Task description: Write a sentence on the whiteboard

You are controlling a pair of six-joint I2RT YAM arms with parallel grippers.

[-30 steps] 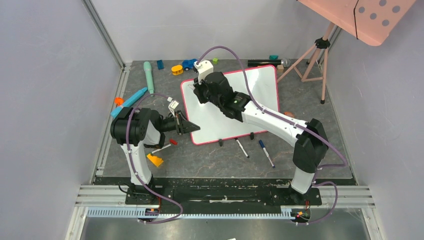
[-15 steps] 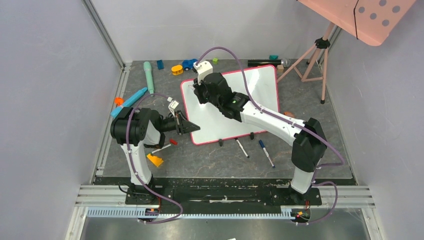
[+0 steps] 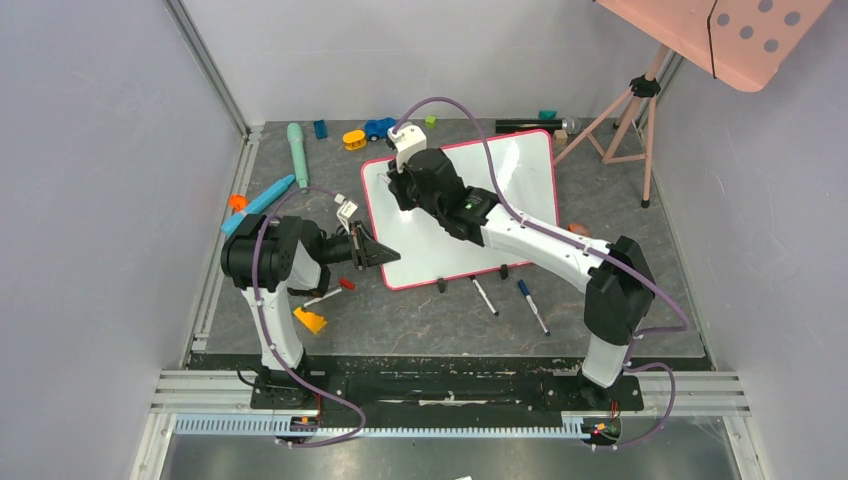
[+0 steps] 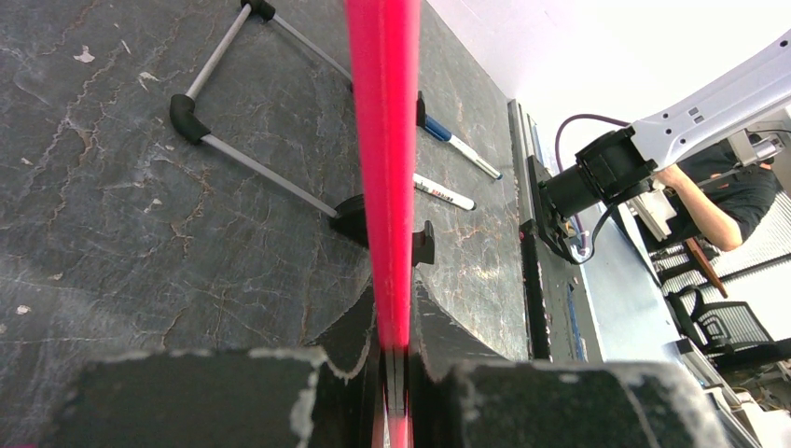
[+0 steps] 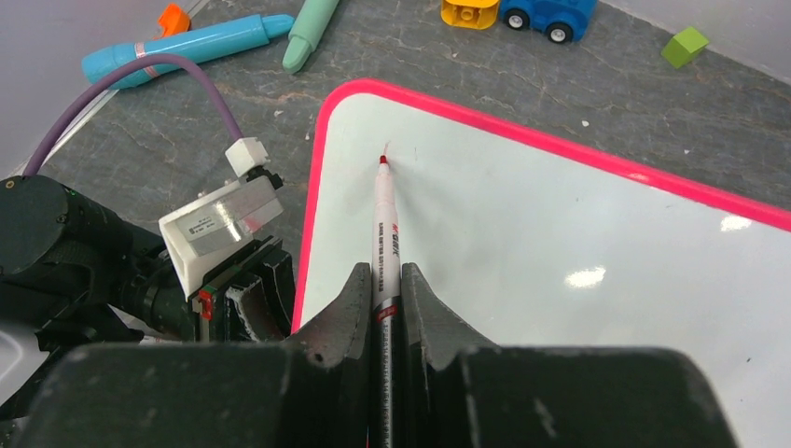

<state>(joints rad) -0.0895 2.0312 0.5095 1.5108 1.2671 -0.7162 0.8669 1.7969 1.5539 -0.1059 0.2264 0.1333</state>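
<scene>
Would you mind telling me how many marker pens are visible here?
3: a red-tipped pen in the right tool; a blue-capped pen and a white pen lying before the whiteboard. A thin white item by the left arm may be another.

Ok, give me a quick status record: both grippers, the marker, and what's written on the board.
Left gripper: shut on the whiteboard frame, near-left edge
Right gripper: shut on a red marker
Marker tip: at the board, near its far-left corner
Writing: one short red stroke; no words visible
Spare pens: two, on the table in front of the board
</scene>
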